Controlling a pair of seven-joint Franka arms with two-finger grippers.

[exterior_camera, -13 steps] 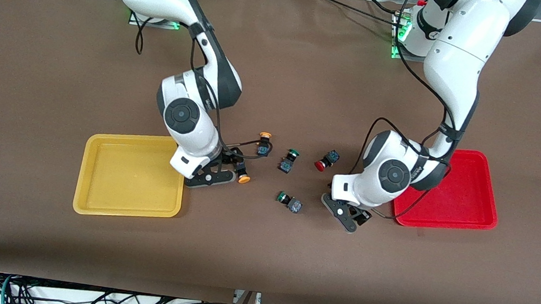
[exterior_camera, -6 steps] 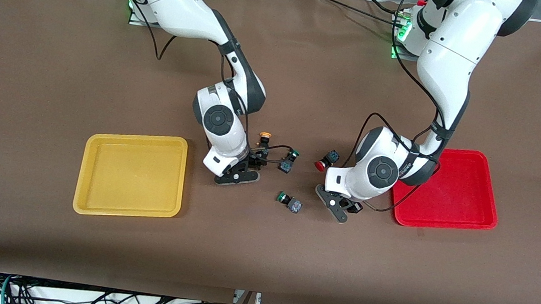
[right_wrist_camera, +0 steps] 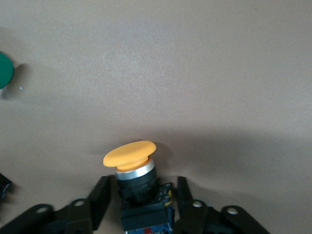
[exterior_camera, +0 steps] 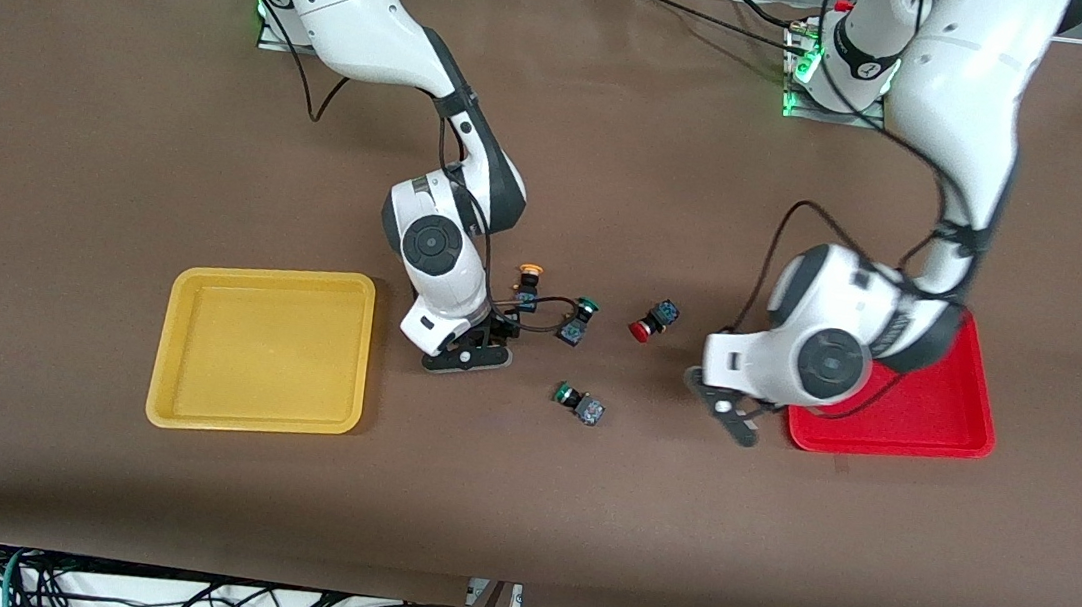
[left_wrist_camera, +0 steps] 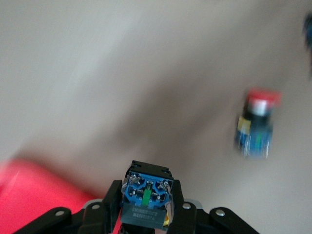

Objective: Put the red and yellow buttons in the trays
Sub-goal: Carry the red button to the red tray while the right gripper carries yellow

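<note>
My right gripper is low at the table beside the yellow tray. In the right wrist view it is open, with small gaps on both sides of a yellow-capped button. A second yellow button and a red button lie mid-table. My left gripper is over the table at the red tray's edge. In the left wrist view it is shut on a button whose blue underside shows and whose cap is hidden. The red button and the tray show there too.
Two green-capped switches lie mid-table, one beside the red button, one nearer the front camera. A green cap shows in the right wrist view. Both trays hold nothing. A cable loops from the right wrist over the yellow button.
My right gripper moved from the yellow tray's edge to straddle the yellow button, then almost stopped. My left gripper carried its button toward the red tray.
</note>
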